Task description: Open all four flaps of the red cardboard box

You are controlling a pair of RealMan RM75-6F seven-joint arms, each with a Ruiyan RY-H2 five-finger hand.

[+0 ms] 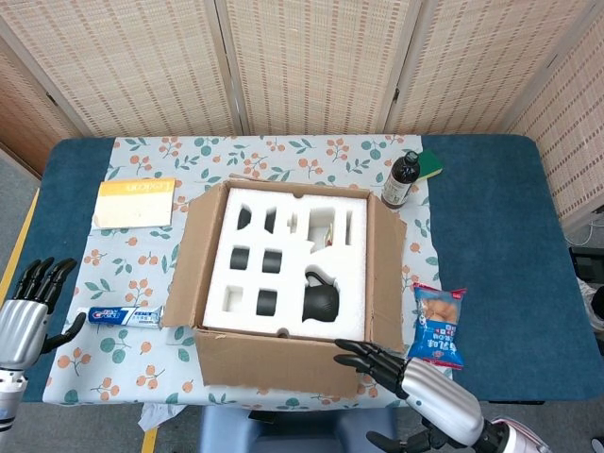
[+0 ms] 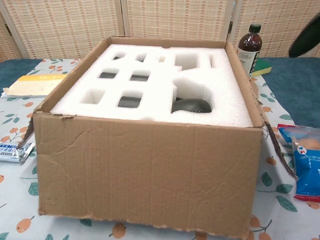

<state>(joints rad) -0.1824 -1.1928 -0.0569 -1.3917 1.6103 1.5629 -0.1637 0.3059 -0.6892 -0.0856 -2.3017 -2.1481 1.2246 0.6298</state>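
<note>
Four flaps of the red cardboard box [image 1: 283,288] folded out, near flap [image 2: 147,172] hanging down the front wall. Box mid-table, long axis 12 to 6. Right hand [image 1: 415,384] nearer, box corner at its 10 o'clock, fingers apart, empty. Left hand [image 1: 26,316] at 9, well apart, fingers spread.

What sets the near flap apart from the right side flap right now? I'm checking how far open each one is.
The near flap hangs straight down over the box's front wall, hiding the red side; the right side flap is only splayed outward, slanting away from the foam insert. The near flap is the wider panel; the right side flap is narrower. Both are plain brown cardboard, and no hand touches either.
</note>
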